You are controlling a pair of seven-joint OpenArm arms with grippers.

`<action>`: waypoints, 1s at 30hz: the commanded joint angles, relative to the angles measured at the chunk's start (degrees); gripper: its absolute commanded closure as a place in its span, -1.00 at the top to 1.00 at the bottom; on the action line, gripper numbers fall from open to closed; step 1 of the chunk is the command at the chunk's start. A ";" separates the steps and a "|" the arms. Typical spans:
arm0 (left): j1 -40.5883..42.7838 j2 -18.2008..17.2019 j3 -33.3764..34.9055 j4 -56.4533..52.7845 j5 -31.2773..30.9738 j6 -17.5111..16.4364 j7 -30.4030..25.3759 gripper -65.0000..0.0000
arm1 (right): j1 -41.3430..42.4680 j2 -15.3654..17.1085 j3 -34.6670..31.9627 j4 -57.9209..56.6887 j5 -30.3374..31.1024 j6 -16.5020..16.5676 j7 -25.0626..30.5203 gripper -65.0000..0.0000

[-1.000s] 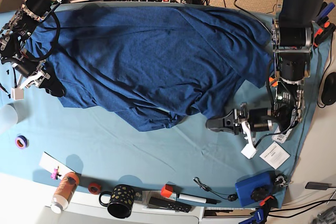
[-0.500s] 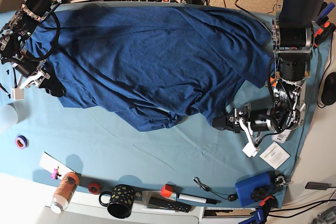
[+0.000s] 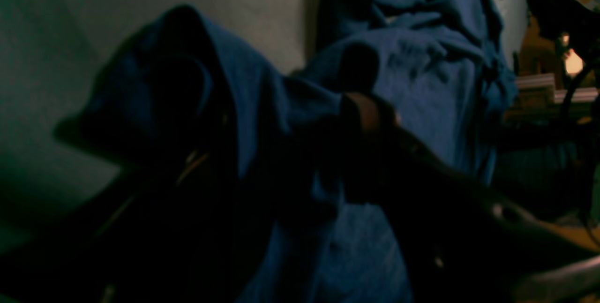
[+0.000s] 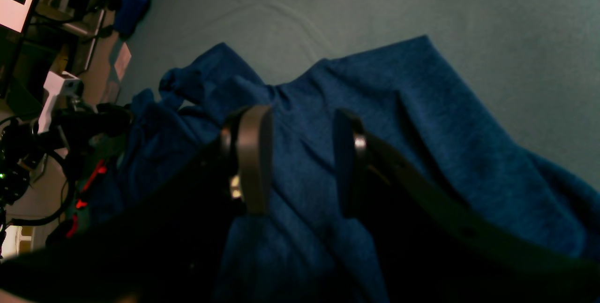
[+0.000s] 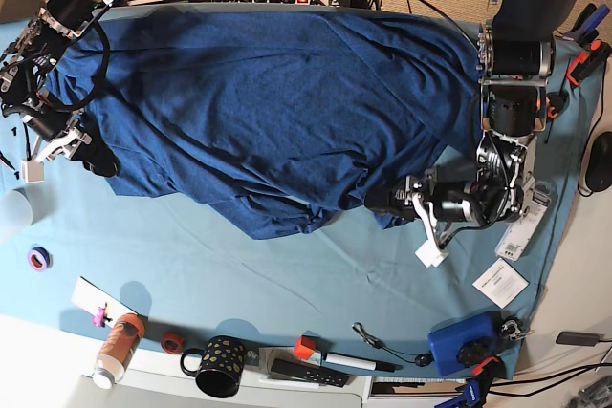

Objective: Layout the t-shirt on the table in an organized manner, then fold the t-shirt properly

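Two arms flanked your t-shirt (image 5: 277,102), spread rumpled across the table (image 5: 287,274). Left gripper (image 5: 382,202) had advanced w/ jaws parted to the shirt's rumpled hem; nothing gripped yet. Right gripper (image 4: 300,162) sat at the opposite end, jaws apart, unchanged. Layout step unfinished.

The left wrist view is dark and blurred: the left pincer (image 3: 281,120) shows only as black shapes against the t-shirt (image 3: 422,73), so any grip cannot be told. In the base view, the right pincer (image 5: 94,161) is in plain view above the cloth at the desk (image 5: 287,274) edge.
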 commanded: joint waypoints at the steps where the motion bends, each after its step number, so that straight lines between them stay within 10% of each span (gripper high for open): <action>1: -1.68 -0.39 -0.09 0.81 0.04 -0.06 -0.35 -0.08 | 0.92 1.33 0.20 0.81 1.57 0.08 0.99 -0.32; 5: -1.73 -0.37 -0.09 0.81 0.02 -0.06 -0.39 -0.22 | 0.90 1.33 0.20 0.81 1.60 0.08 0.99 -0.32; 10: -1.73 -0.57 -0.11 0.81 0.04 -0.06 -2.27 -1.00 | 0.92 1.33 0.20 0.81 1.57 0.08 0.99 -0.32; 30: -1.70 -8.61 -0.15 0.81 -1.33 -0.06 -3.30 -1.00 | 0.92 1.33 0.20 0.81 1.36 0.08 0.99 -0.32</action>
